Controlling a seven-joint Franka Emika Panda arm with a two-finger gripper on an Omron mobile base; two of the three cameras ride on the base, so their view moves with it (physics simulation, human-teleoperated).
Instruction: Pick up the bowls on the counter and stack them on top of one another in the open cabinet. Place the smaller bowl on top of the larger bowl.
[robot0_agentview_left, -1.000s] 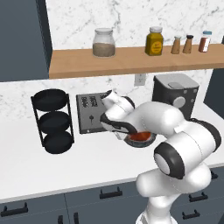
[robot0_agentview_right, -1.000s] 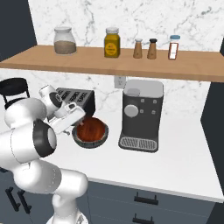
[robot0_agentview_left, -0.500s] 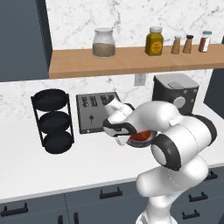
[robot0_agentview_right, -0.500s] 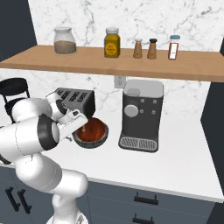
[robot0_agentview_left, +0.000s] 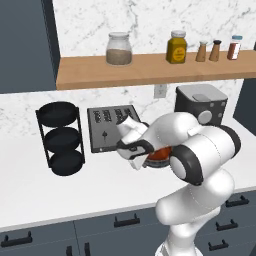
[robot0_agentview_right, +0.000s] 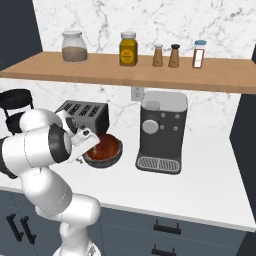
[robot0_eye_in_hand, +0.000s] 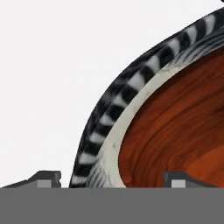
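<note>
On the white counter (robot0_agentview_right: 210, 185) a grey bowl with a red-brown inside (robot0_agentview_right: 106, 145) lies between the toaster and the coffee machine. My gripper (robot0_agentview_right: 92, 144) is down at the left rim of the bowl. In the hand view its fingertips (robot0_eye_in_hand: 44, 178) stand wide apart, one outside the grey bowl's striped wall (robot0_eye_in_hand: 111, 105), the other over its red-brown inside (robot0_eye_in_hand: 175, 131). The gripper (robot0_eye_in_hand: 111, 179) is open and straddles the rim. The gripper (robot0_agentview_left: 138, 152) hides only the left edge of the bowl. A dark panel of the cabinet (robot0_agentview_left: 25, 45) stands at the upper left; its inside is out of view.
A black three-tier rack (robot0_agentview_left: 60, 137) stands left of the grey toaster (robot0_agentview_left: 107, 127). The coffee machine (robot0_agentview_right: 162, 132) is close to the right of the bowl. A wooden shelf (robot0_agentview_left: 150, 69) with jars and shakers hangs above the counter.
The hand has come down and a little left, onto the bowl's left rim, and the forearm has swung over it. The bowl has not moved.
</note>
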